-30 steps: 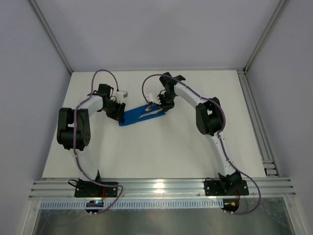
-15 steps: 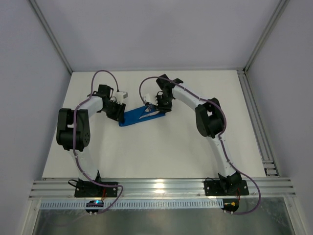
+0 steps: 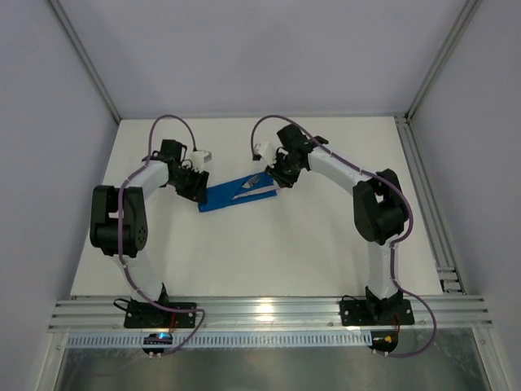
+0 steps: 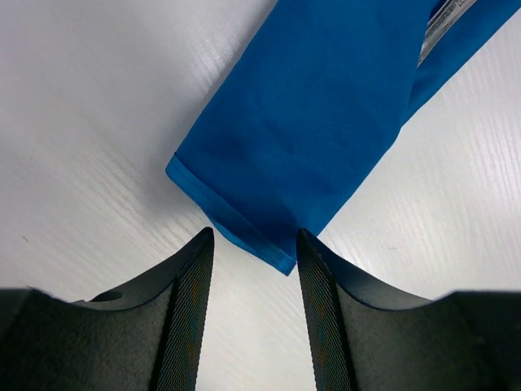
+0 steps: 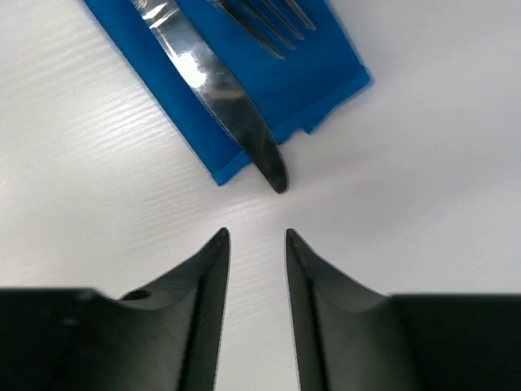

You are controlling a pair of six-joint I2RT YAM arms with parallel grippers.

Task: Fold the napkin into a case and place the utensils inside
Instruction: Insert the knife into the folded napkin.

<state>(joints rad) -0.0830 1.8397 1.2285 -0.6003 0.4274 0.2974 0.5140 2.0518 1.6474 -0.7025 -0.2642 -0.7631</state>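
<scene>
Napkin's resting place: a white table (image 3: 285, 252). The blue napkin (image 3: 236, 194) lies flat on it as a narrow folded strip, set at a slant.
Left arm (image 3: 122, 220): bends round and brings its wrist down at the napkin's plain end, the one with no cutlery showing.
Right arm (image 3: 374, 212): reaches in to the napkin's other end, where the metal shows.
Napkin up close: from the left wrist the cloth (image 4: 309, 122) looks smooth, with a hem along its short edge and one layer lying over another. A sliver of silver metal peeks out at the far edge of the upper layer. From the right wrist that end (image 5: 326, 69) has a stepped edge, its layers not quite matched.
Left gripper (image 4: 250, 240): sits low over the table with its jaws parted about halfway. The napkin's hemmed corner pokes into the gap, just beside one finger. The cloth is not pinched or lifted, so it has hold of nothing.
Right gripper (image 5: 256, 236): its jaws are parted by a narrow gap with only bare table between them. It sits just off the napkin's stepped end and grips nothing.
Knife (image 5: 216, 90): lies along the napkin, its rounded tip past the cloth's edge and resting on the table, pointing at the right gripper.
Fork (image 5: 269, 20): lies beside the knife on the napkin with its tines toward the same end, all over cloth. Both handles run out of the right wrist view, so I cannot tell whether they are tucked under a fold.
</scene>
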